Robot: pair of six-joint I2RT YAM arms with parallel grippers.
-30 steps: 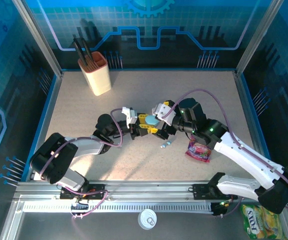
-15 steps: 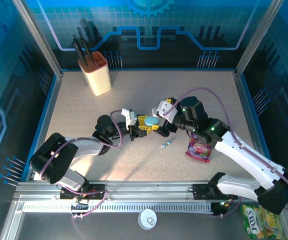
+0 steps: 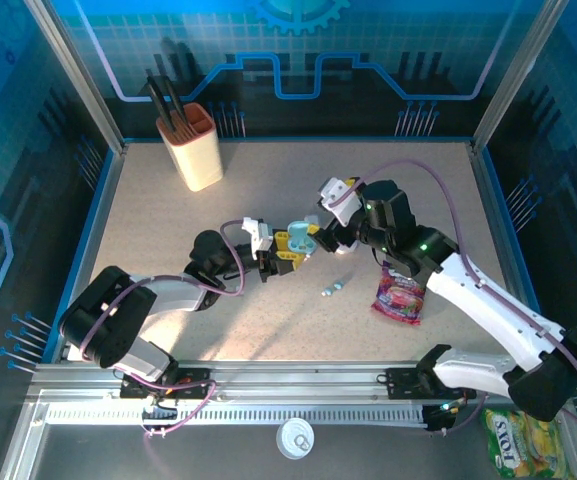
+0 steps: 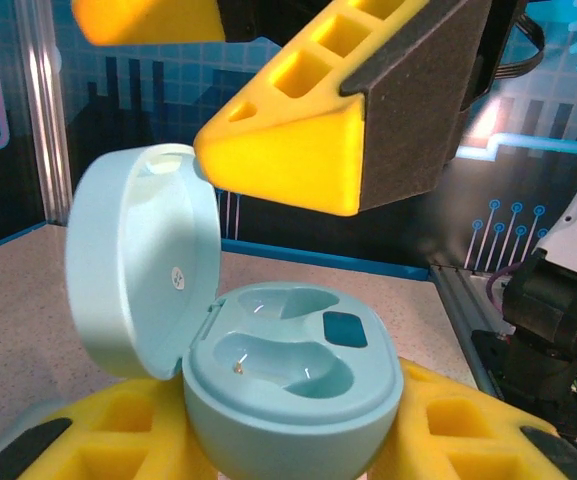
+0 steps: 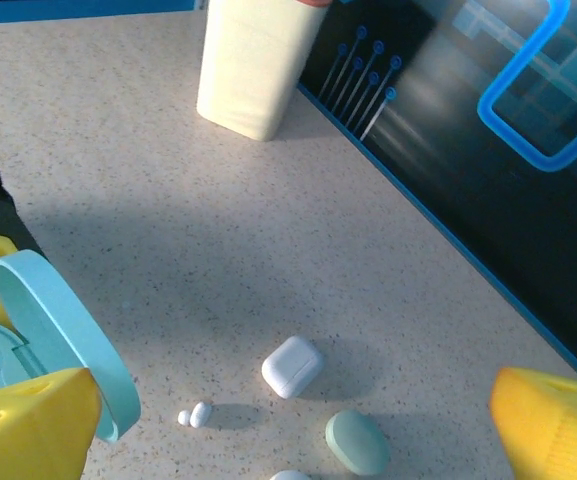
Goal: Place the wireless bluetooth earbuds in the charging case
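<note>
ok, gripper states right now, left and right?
Left gripper: closed on the open light-blue charging case.
Right gripper: open, holding nothing.

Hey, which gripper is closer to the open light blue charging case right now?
Left. The left gripper grips the charging case by its base between its jaws. The right gripper is open beside the raised lid, one fingertip at its rim; contact unclear.

Smooth, glossy pale-blue plastic on the charging case point(image 4: 298, 400); matt yellow plastic, black rubbery facing on the right end effector's fingers point(image 4: 298, 160); speckled, matt counter point(image 5: 268, 230); shiny packet point(image 3: 400, 295).
</note>
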